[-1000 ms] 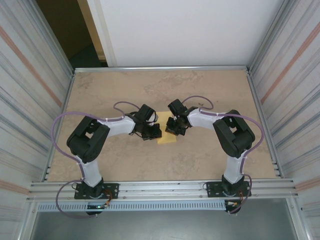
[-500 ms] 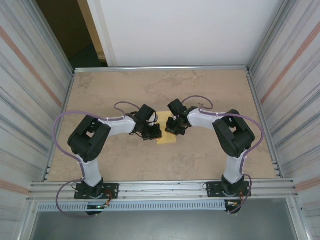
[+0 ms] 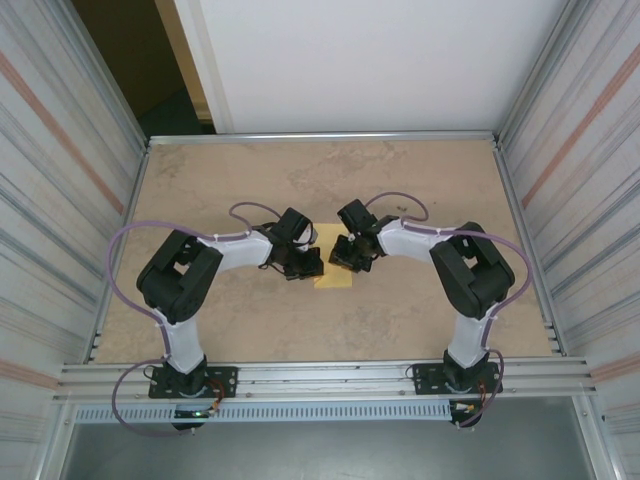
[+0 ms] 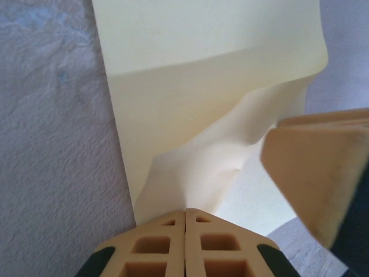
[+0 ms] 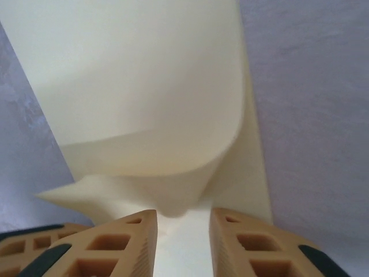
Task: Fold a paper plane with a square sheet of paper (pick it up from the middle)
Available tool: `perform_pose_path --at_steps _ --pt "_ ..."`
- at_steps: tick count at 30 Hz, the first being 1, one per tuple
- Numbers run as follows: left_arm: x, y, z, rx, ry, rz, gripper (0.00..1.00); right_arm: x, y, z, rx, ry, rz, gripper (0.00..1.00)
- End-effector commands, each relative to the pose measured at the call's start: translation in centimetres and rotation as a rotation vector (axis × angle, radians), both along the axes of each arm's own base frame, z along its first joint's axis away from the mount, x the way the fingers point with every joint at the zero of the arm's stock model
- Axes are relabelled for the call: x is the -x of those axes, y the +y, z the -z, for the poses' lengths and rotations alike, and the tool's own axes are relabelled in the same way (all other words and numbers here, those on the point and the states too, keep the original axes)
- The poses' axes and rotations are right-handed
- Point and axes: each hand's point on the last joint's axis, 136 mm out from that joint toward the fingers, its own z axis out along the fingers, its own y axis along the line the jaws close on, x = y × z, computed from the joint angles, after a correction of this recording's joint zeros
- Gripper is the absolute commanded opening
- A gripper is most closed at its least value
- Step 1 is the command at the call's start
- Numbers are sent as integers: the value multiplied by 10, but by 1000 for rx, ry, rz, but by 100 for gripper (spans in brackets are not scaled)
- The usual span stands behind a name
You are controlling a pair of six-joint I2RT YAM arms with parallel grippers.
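Note:
The square sheet of paper (image 3: pixel 334 272) is pale yellow and lies mid-table between my two grippers. My left gripper (image 3: pixel 306 264) is shut on its left edge. In the left wrist view the closed tips (image 4: pixel 185 212) pinch a raised, creased ridge of the sheet (image 4: pixel 196 104). A tan finger of the right gripper (image 4: pixel 323 173) stands at that view's right. My right gripper (image 3: pixel 349 258) is at the paper's other side. Its jaws (image 5: pixel 183 222) stand apart, and a curled-over flap of the sheet (image 5: pixel 144 98) bulges between the fingertips (image 5: pixel 135 231) without being clamped.
The beige table (image 3: pixel 330 185) has metal rails (image 3: pixel 320 136) along its back and sides, and corrugated walls (image 3: pixel 60 200) rise to the left and right. Both arm bases (image 3: pixel 190 380) sit on the near rail.
The right gripper's jaws have parted and released their pinch on the paper. The left gripper stays shut on it. The arms have barely moved.

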Motion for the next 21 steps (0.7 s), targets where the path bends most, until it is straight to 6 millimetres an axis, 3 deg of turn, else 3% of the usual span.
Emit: perform_pose_path --at_steps 1,3,5,11,21 --pt "15 21 29 -113 80 1 7 -6 -10 -37 -27 -96 -9 32" --pt "17 22 30 -114 88 2 7 -10 -5 -57 -79 -155 -45 32" --pt "18 22 31 -116 89 6 6 -8 2 -64 -114 -171 -93 28" --pt "17 22 30 -117 91 4 6 -1 20 -42 -165 -119 -159 9" --pt "19 24 31 -129 103 1 5 -3 31 -9 -143 -50 -186 3"
